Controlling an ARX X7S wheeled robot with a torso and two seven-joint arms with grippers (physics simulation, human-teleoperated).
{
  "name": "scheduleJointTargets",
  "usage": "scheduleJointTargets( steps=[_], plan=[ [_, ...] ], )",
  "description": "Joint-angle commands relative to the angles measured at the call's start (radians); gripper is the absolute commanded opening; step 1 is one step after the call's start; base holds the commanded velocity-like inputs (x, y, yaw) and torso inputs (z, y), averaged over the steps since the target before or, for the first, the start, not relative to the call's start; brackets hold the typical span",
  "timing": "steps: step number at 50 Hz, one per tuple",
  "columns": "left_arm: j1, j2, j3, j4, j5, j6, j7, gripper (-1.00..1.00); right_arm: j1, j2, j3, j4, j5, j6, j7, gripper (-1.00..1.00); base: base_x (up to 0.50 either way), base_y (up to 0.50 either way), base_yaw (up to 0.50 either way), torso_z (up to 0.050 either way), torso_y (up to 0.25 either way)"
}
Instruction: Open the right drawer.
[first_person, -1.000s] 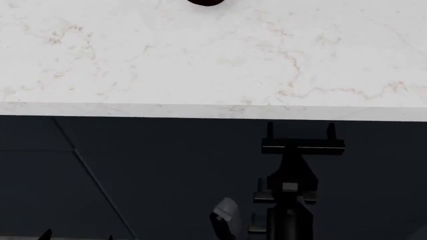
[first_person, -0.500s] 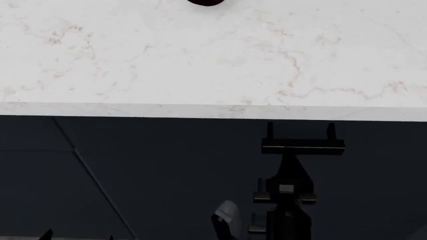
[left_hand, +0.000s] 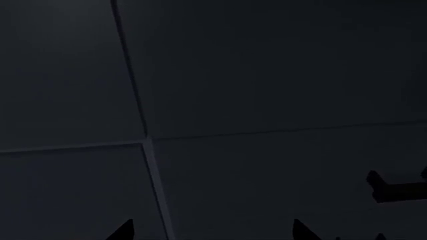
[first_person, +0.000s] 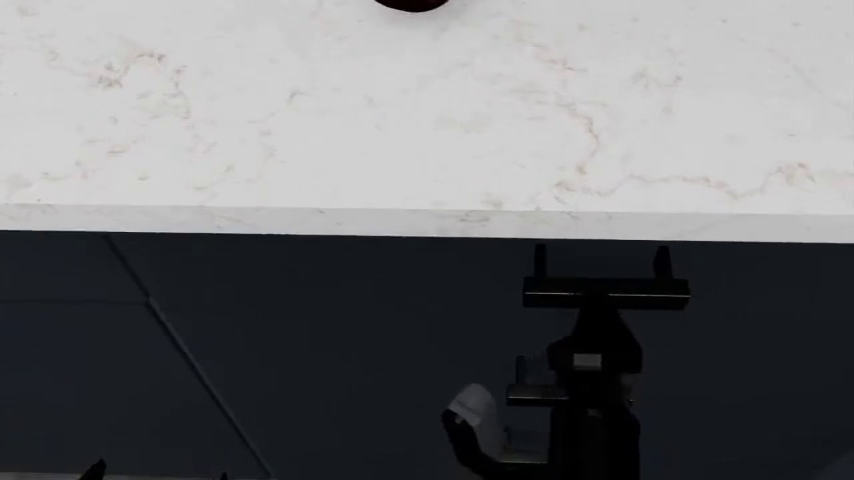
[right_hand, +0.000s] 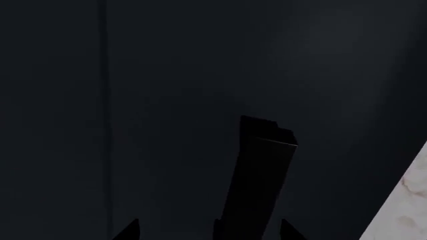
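Note:
The right drawer (first_person: 374, 300) is a dark flat front just under the marble counter edge. Its black bar handle (first_person: 607, 291) sits on two posts. My right gripper (first_person: 597, 320) reaches up to the handle from below. In the right wrist view the handle (right_hand: 261, 175) runs between the spread fingertips (right_hand: 127, 231) of my right gripper (right_hand: 208, 231), which is open. My left gripper (left_hand: 211, 231) is open with nothing in it, facing the dark fronts, with the handle (left_hand: 400, 190) far off to one side. Only its tips (first_person: 94, 468) show in the head view.
The white marble countertop (first_person: 400, 120) overhangs the cabinet, and a dark round object (first_person: 410, 4) is cut off at its far edge. A seam (first_person: 174, 340) between panels runs left of the drawer front. A strip of marble (right_hand: 407, 210) shows in the right wrist view.
My right arm has shifted slightly to the right under the handle. The drawer front and the left gripper have not moved.

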Motion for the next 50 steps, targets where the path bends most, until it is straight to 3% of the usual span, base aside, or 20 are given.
scheduleJointTargets(
  steps=[1,12,45,46,50],
  plan=[
    [0.000,-0.004,0.006,0.005,-0.001,-0.005,-0.002,1.00,0.040,-0.008,0.010,0.058,0.004,-0.004,0.024,1.00,0.00,0.00,0.00,0.000,0.000],
    [-0.004,-0.005,0.011,0.000,-0.003,-0.006,-0.002,1.00,0.085,-0.032,0.010,0.152,0.025,-0.053,0.056,1.00,0.00,0.00,0.00,0.000,0.000],
    [-0.005,-0.012,0.022,-0.003,-0.005,-0.008,-0.013,1.00,0.274,-0.187,0.010,0.719,0.138,-0.346,0.268,1.00,0.00,0.00,0.00,0.000,0.000],
    [-0.006,-0.012,0.022,-0.006,-0.005,-0.006,-0.012,1.00,0.275,-0.188,0.000,0.713,0.127,-0.340,0.291,-1.00,0.00,0.00,0.00,0.000,0.000],
    [-0.007,-0.013,0.023,0.000,-0.008,-0.012,-0.013,1.00,0.282,-0.192,-0.009,0.721,0.143,-0.357,0.294,-1.00,0.00,0.00,0.00,0.000,0.000]
  ],
)
